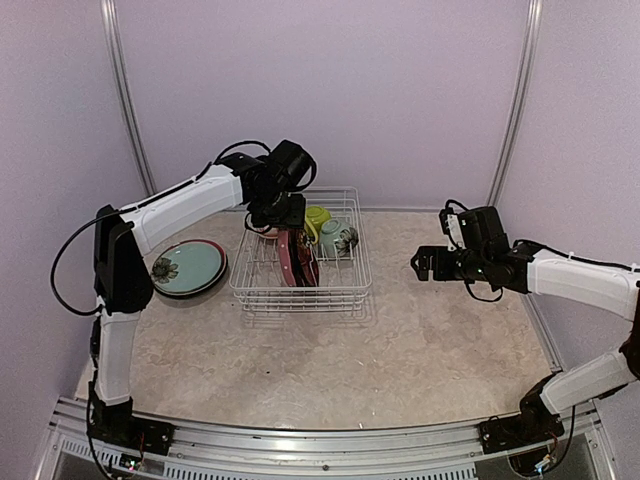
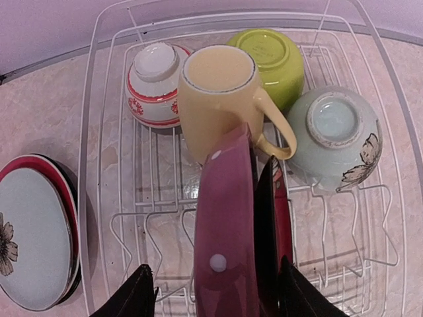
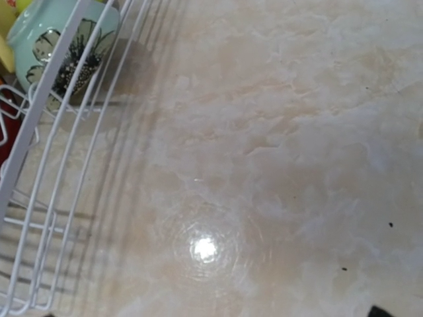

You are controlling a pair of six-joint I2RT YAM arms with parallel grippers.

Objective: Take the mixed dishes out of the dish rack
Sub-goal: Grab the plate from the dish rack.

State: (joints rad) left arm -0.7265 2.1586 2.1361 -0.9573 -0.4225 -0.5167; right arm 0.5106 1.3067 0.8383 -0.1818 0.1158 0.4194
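Two upright in the rack (image 1: 300, 298): pink plate (image 2: 225, 218), red plate (image 2: 277, 218). My left gripper (image 2: 215, 300) gapes astride both, empty. Risk: closing pinches both, or nudges the mug (image 2: 218, 99) behind. Right gripper (image 1: 422, 262): open.

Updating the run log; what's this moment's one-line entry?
left hand: open, straddling pink dotted plate and dark red plate in dish rack | right hand: above table right of rack
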